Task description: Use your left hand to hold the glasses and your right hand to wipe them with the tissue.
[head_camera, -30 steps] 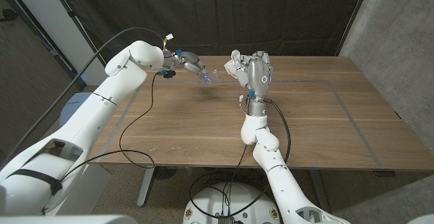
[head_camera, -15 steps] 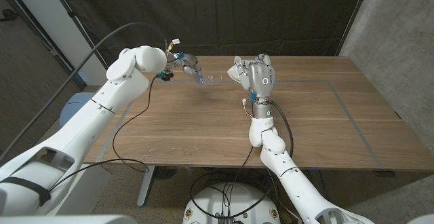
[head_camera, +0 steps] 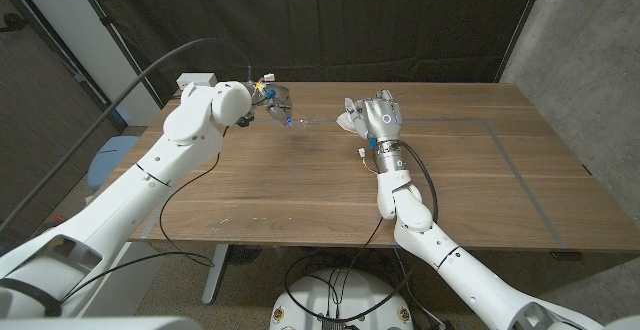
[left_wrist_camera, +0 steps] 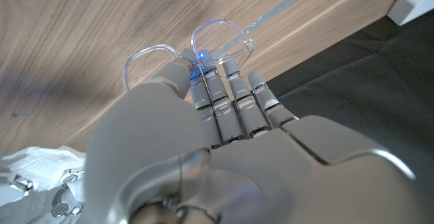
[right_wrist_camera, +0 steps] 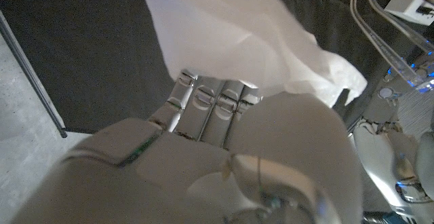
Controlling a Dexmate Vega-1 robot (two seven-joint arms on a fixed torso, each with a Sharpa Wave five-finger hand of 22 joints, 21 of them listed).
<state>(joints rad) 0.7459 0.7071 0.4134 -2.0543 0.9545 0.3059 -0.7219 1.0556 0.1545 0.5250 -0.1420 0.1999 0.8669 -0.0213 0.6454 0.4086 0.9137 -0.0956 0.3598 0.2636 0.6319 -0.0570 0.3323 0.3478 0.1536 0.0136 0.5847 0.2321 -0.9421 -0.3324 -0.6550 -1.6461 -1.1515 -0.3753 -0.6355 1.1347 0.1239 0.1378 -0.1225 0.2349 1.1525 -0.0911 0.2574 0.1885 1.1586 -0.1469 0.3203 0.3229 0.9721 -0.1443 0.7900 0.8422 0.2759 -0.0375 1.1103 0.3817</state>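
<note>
My left hand (head_camera: 274, 101) is raised over the table's far left part and pinches clear-framed glasses (head_camera: 300, 121) at the bridge. In the left wrist view the glasses (left_wrist_camera: 203, 44) stick out past the fingertips (left_wrist_camera: 227, 68), both lenses showing against the wood. My right hand (head_camera: 382, 116) stands upright a short way to the right of the glasses and holds a crumpled white tissue (head_camera: 348, 117) on its left side. The tissue (right_wrist_camera: 237, 37) spreads wide above the fingers in the right wrist view, with the glasses (right_wrist_camera: 397, 41) close beside it. A small gap separates tissue and glasses.
The wooden table (head_camera: 480, 180) has a faint taped rectangle across most of it. A dark curtain hangs behind it. A small white box (head_camera: 200, 78) sits near the far left corner. Black cables trail from both arms over the front edge.
The left arm has swung in, with its elbow bulkier in view, and the glasses have shifted slightly left. The right forearm has leaned right while the hand keeps the tissue near the glasses.
</note>
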